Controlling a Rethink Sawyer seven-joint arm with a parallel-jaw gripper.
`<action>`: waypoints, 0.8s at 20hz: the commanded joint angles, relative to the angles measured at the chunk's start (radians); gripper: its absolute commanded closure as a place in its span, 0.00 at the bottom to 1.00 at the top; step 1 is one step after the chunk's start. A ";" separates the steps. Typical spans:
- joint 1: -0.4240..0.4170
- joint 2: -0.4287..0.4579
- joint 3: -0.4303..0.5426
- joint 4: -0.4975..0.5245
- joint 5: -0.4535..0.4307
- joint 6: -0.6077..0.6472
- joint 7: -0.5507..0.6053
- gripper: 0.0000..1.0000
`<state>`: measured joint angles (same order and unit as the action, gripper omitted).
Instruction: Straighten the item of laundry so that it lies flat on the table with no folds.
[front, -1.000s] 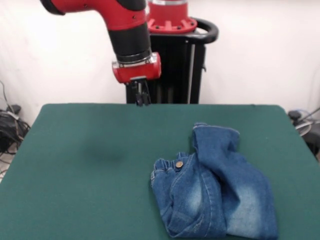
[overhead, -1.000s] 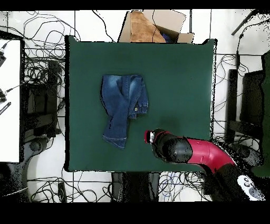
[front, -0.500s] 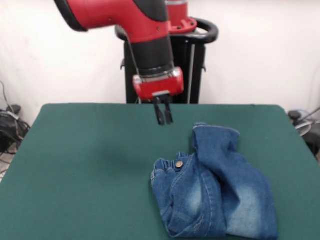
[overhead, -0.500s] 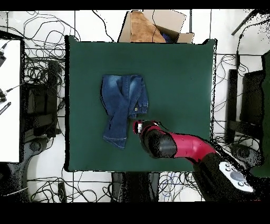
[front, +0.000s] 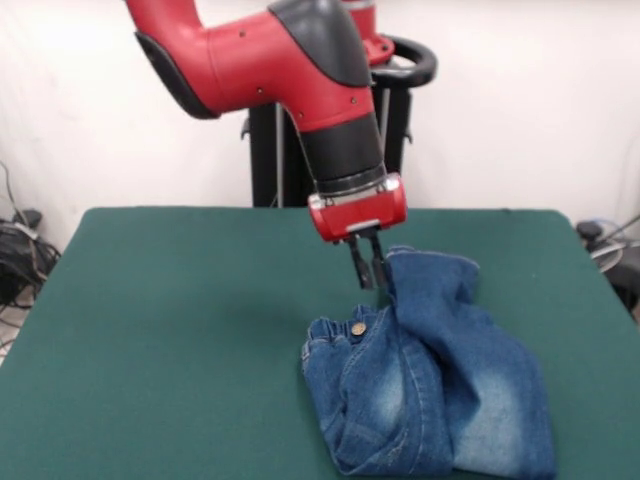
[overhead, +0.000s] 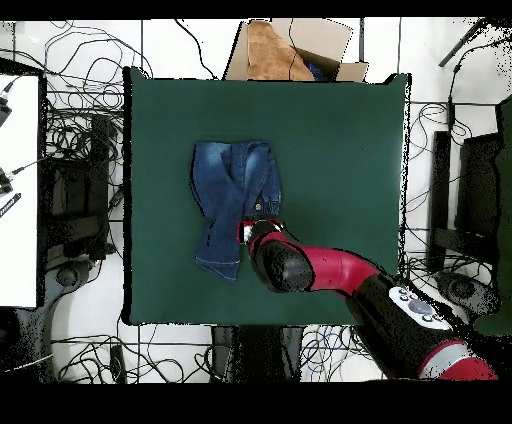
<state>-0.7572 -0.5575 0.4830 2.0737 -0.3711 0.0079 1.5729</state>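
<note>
The jeans (front: 430, 385) lay crumpled at the near right of the table (front: 170, 330) in the front view, at about five o'clock from its middle. They were folded over themselves: the waistband with its metal button (front: 358, 328) sat bunched at the left of the heap, faded patches showed on the nearer cloth, and one leg ran away toward the far side, ending in an open cuff (front: 432, 262).

Just beyond the button, at about eleven o'clock from the heap's middle, the gripper (front: 367, 265) hung from the red and black arm (front: 300, 70), pointing down beside the leg's left edge. Its two dark fingers stood close together with a thin gap at most and held nothing; whether the tips touched the denim was hard to judge from this angle.

From overhead, the jeans (overhead: 232, 205) sat left of the table's (overhead: 340, 140) centre, the arm's (overhead: 330, 275) head covering their lower right edge. A cardboard box (overhead: 285, 50) stood past the table's top edge.
</note>
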 joint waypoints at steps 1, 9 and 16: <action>0.022 0.069 -0.011 -0.084 -0.039 -0.058 0.115 1.00; 0.022 0.124 -0.021 -0.117 -0.076 -0.134 0.117 1.00; 0.033 0.110 -0.048 -0.120 -0.093 -0.224 0.125 1.00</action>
<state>-0.7556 -0.4647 0.4821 2.0718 -0.4226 -0.1295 1.5729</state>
